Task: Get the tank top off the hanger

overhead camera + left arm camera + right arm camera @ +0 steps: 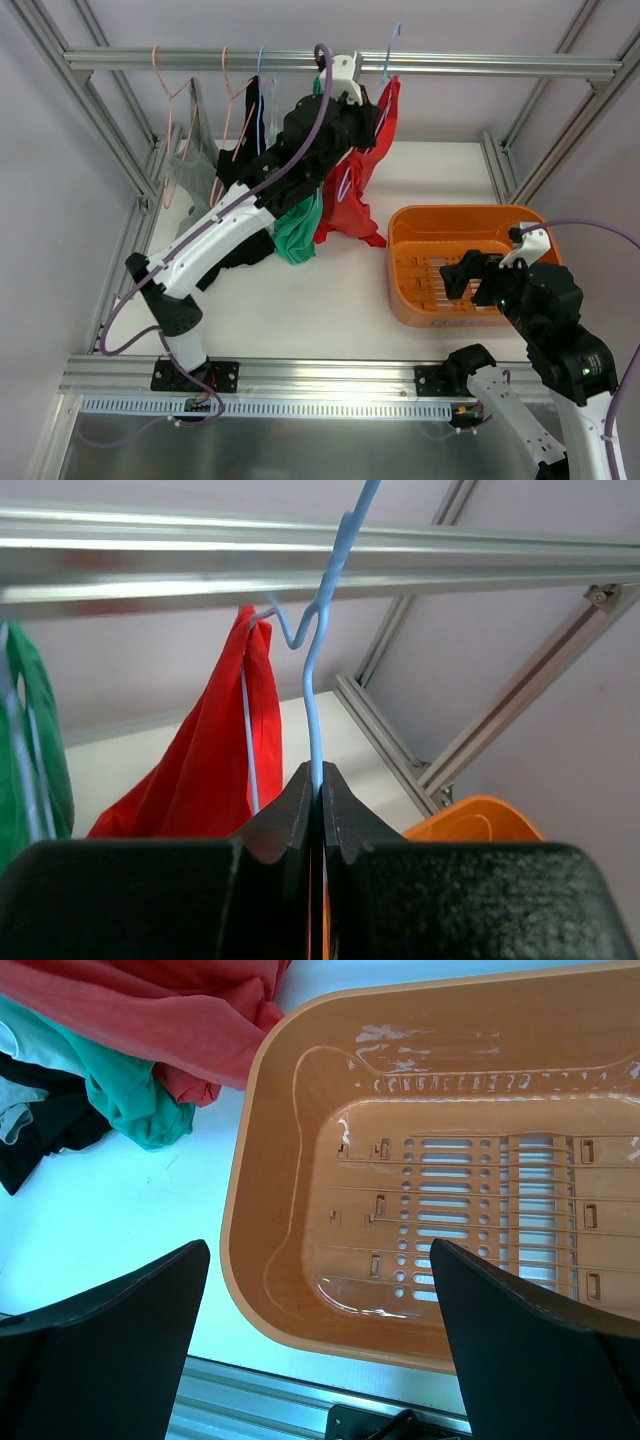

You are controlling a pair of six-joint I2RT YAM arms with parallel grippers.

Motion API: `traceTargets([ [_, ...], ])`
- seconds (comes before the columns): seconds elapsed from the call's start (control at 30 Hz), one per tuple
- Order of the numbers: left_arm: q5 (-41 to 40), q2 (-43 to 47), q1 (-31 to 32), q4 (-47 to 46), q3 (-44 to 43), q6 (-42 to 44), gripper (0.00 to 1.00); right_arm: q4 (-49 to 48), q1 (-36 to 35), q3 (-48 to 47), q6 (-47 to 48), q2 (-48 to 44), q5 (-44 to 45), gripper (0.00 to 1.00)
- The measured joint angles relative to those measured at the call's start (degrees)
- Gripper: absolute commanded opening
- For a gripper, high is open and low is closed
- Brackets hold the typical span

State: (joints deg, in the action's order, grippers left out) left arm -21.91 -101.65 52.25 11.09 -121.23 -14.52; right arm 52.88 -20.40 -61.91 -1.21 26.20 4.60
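A red tank top [355, 195] hangs from a light-blue wire hanger [392, 50] lifted off the top rail [480, 66]. In the left wrist view the hanger's neck [316, 700] runs straight down between the jaws of my left gripper [321, 780], which is shut on the wire just below the hook. The red tank top [215, 770] hangs to the left of that wire. My right gripper [455, 275] hovers over the orange basket [400, 290], with its jaws wide apart and nothing between them [320, 1260].
Pink hangers [165, 80] and grey [190, 170], black and green garments [295, 235] hang along the rail left of the red one, their hems on the white table. The basket [245, 1240] holds nothing. Aluminium frame posts [560, 130] stand at the right.
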Motion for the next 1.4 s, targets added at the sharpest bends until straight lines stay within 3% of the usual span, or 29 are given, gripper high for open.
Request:
traceTargets([
  [0.2, -1.2, 13.1, 1.4, -7.8, 17.2, -0.9, 0.0, -0.3, 0.0, 1.1, 0.0, 0.3, 0.0, 0.99],
  [0.6, 4.4, 32.7, 6.3, -12.1, 34.9, -2.4, 0.0, -3.0, 0.0, 1.2, 0.5, 1.6, -4.7, 0.99],
  [0.73, 9.0, 42.3, 9.9, -7.3, 38.6, -2.7, 0.0, -5.9, 0.0, 1.1, 1.2, 3.0, -11.0, 0.99],
  [0.93, 16.5, 54.8, 10.0, 4.9, 35.1, -4.9, 0.0, -13.1, 0.0, 0.4, -0.5, 5.0, -25.3, 0.95],
  [1.03, 16.8, 59.6, 10.0, 8.2, 34.8, -5.8, 0.0, -19.6, 0.0, 0.2, -4.3, 6.3, -33.4, 0.87],
  [1.2, 16.8, 59.5, 10.0, 9.8, 37.0, -6.8, 0.0, -26.6, -1.9, -3.9, -9.3, 12.4, -38.5, 0.77],
  [1.4, 16.8, 51.9, 10.0, 10.7, 43.3, -8.6, 0.0, -28.6, -12.5, -10.5, -8.5, 21.2, -31.5, 0.65],
])
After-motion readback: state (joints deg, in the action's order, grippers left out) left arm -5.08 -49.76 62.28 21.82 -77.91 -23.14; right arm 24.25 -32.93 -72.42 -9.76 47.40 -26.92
